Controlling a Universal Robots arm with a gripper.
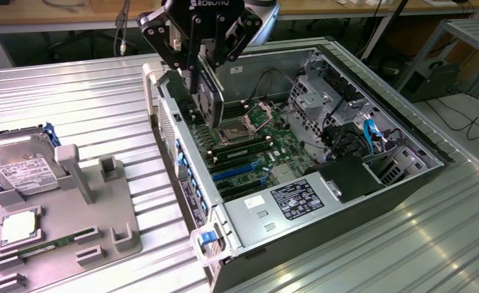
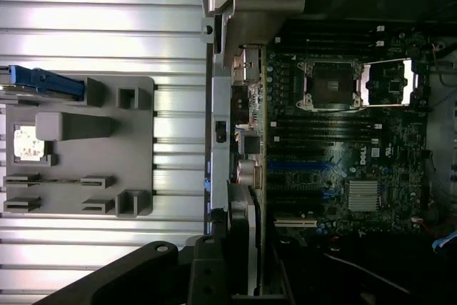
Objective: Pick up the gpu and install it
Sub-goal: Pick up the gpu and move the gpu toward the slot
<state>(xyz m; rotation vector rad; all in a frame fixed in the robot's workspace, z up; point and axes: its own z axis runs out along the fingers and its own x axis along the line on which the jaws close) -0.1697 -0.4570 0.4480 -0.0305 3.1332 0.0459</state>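
My gripper (image 1: pixel 200 64) hangs over the rear left side of the open computer case (image 1: pixel 402 140), shut on the gpu (image 1: pixel 210 101). The gpu is a thin dark card held on edge, its pale bracket end toward the case's rear wall. It is above the motherboard (image 1: pixel 260 146), a little behind the blue expansion slots (image 1: pixel 235 171). In the wrist view the gpu (image 2: pixel 244 237) appears edge-on between my fingers (image 2: pixel 207 269), beside the case's rear wall (image 2: pixel 218 133), with the motherboard (image 2: pixel 343 141) and blue slots (image 2: pixel 296 166) below it.
A grey holder tray (image 1: pixel 68 207) lies on the ribbed metal table (image 1: pixel 76 104) at the exterior view's left, carrying a silver hard drive (image 1: pixel 24 171), a processor (image 1: pixel 18 227) and a green memory stick (image 1: pixel 52 247). Cables and drive cages (image 1: pixel 361 134) fill the case's far side.
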